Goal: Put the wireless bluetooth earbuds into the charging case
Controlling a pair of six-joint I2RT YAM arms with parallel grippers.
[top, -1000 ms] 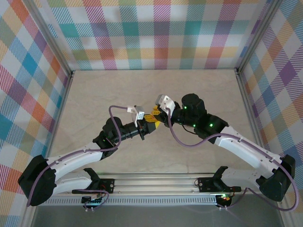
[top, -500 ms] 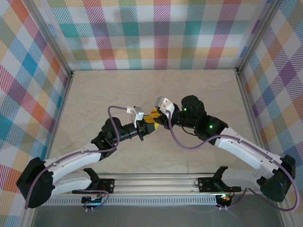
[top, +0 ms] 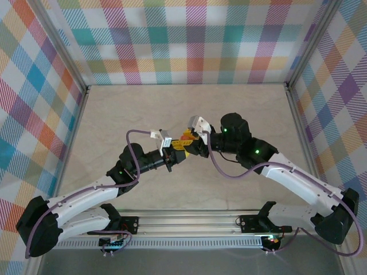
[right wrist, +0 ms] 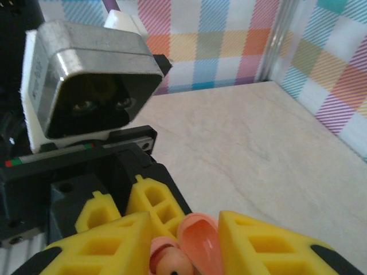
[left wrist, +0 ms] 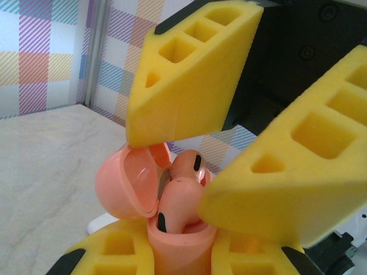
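Two pink earbuds (left wrist: 178, 197) sit in case (left wrist: 123, 189), flanked by right pincer (left wrist: 170, 170).

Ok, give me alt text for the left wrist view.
A salmon-pink charging case, lid open and two pink earbuds sitting in it, is clamped at the bottom of the frame by the yellow foam fingers of the left end effector. The right end effector has its yellow fingers apart just above the earbuds, with beige tabletop and plaid wall behind.

The right pincer (right wrist: 183, 243) is spreading its jaws over the case (left wrist: 123, 189). The left pincer (left wrist: 178, 255), gripping the case, is carrying it slightly leftward, and the left arm (top: 86, 195) is straightening out behind the case.
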